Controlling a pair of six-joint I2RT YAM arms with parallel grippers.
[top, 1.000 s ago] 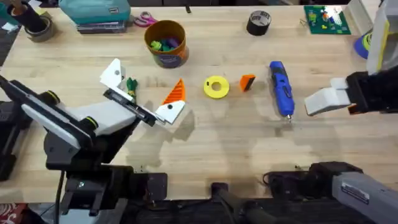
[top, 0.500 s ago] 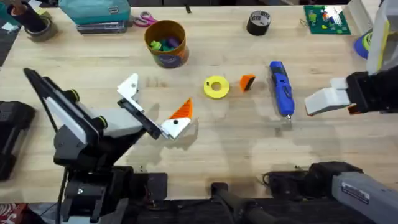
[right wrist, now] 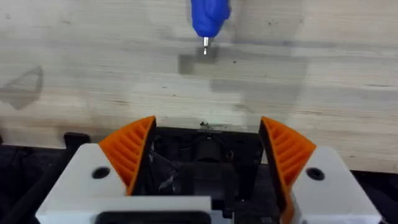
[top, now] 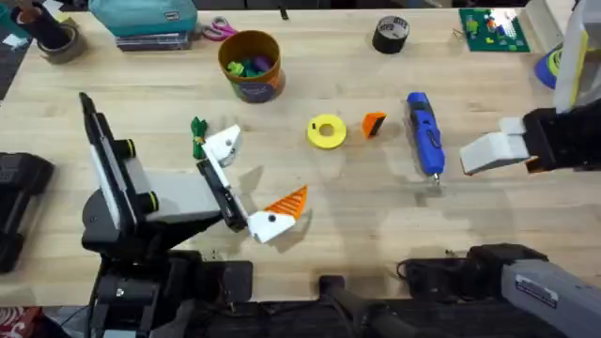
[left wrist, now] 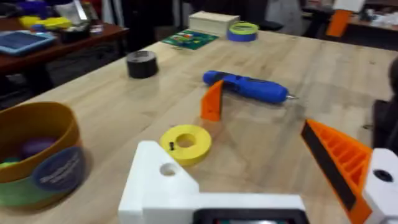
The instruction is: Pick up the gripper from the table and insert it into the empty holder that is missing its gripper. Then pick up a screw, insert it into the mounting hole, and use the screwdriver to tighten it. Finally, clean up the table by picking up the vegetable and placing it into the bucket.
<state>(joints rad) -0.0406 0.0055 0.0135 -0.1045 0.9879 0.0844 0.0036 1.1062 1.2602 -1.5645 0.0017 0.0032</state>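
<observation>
From overhead, the left gripper (top: 252, 186) hangs wide open over the table, one finger a plain white holder (top: 223, 145) beside the vegetable (top: 197, 137), the loose orange gripper (top: 374, 124) lying between a yellow ring (top: 326, 131) and the screwdriver (top: 423, 132). The left wrist view shows the bucket (left wrist: 34, 155), its purple label unreadable. In the right wrist view, the right gripper (right wrist: 208, 158) stands open near the screwdriver's tip.

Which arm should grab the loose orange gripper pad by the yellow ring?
Probably the right. Its gripper is open with both orange pads fitted, just beyond the blue screwdriver from the loose gripper pad. The left gripper has the bare white holder that needs filling.
</observation>
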